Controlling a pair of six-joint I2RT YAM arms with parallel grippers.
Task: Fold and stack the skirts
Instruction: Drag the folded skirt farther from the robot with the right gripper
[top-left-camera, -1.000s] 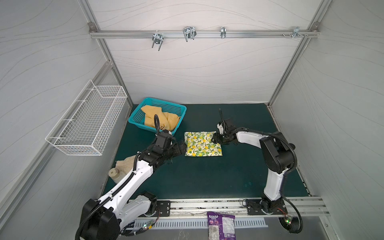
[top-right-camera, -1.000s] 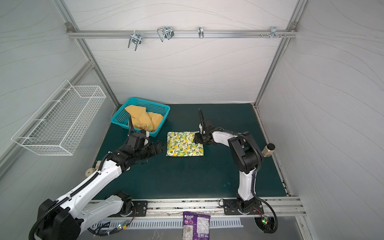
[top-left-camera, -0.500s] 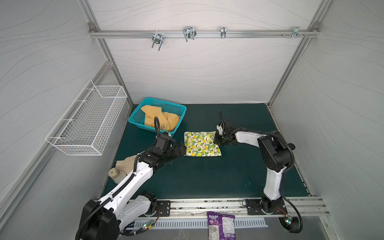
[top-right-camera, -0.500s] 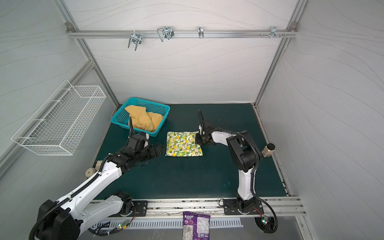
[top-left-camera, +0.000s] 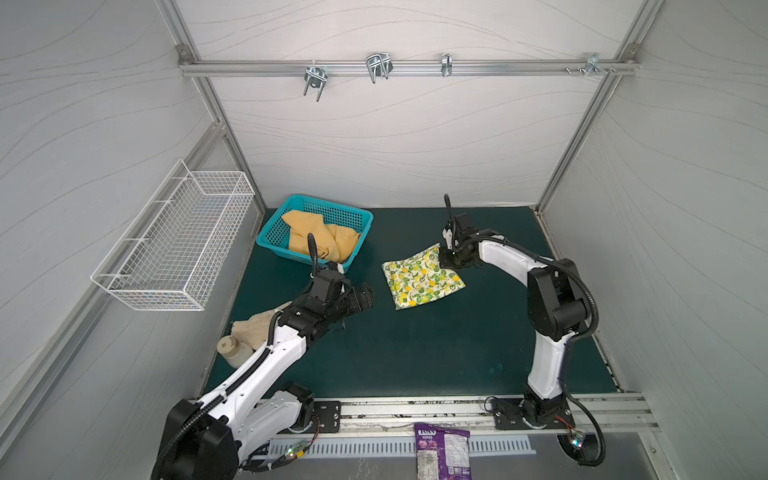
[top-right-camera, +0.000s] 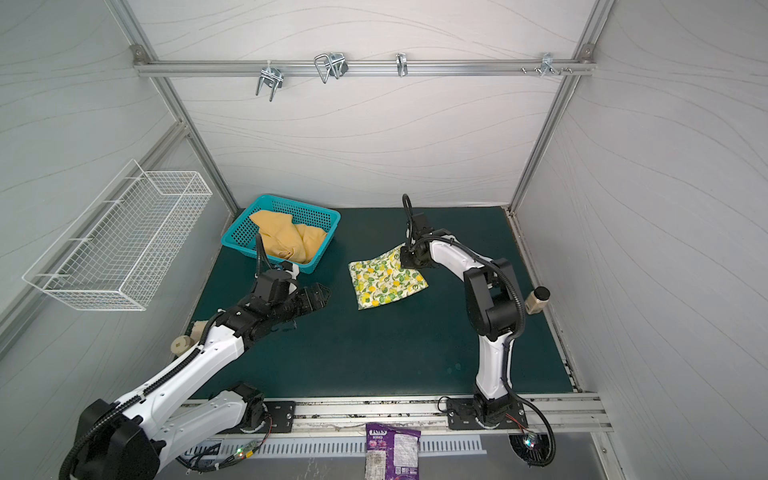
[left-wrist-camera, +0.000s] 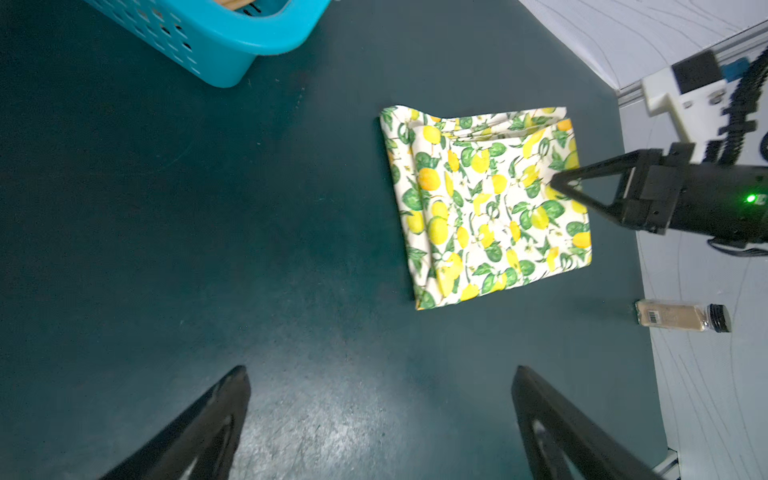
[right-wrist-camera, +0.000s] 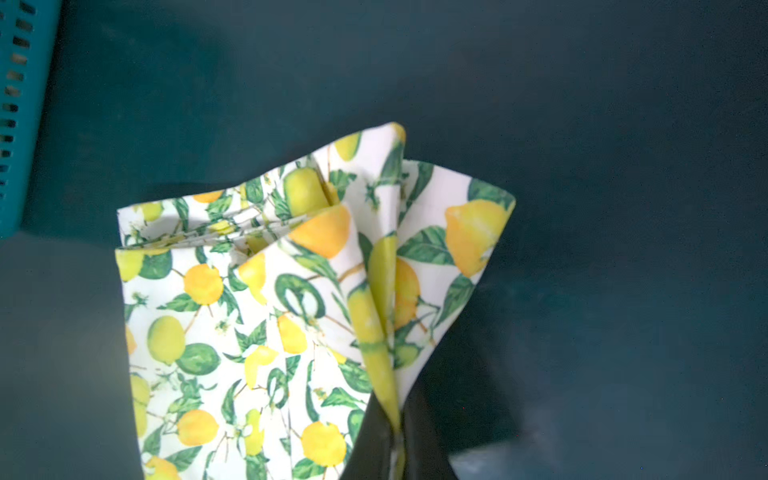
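Observation:
The lemon-print skirt (top-left-camera: 422, 276) (top-right-camera: 386, 282) lies folded on the green mat, with its far right corner pulled up off the mat. My right gripper (top-left-camera: 446, 259) (right-wrist-camera: 395, 428) is shut on that raised corner, and the cloth (right-wrist-camera: 270, 311) fans out from its closed fingers. The mustard-yellow skirt (top-left-camera: 320, 237) (top-right-camera: 286, 237) sits crumpled in the teal basket. My left gripper (top-left-camera: 365, 297) (left-wrist-camera: 380, 370) hovers open and holds nothing, a short way left of the lemon-print skirt (left-wrist-camera: 486, 203).
The teal basket (top-left-camera: 291, 254) stands at the back left of the mat. A beige rag (top-left-camera: 257, 326) and a cream bottle (top-left-camera: 230, 351) lie by the left arm. A wire basket (top-left-camera: 174, 241) hangs on the left wall. A spice jar (left-wrist-camera: 681, 316) lies right of the mat.
My right gripper has shut on the lemon-print skirt's corner and lifted it, and the skirt has turned on the mat. The left gripper has stayed in place, still open.

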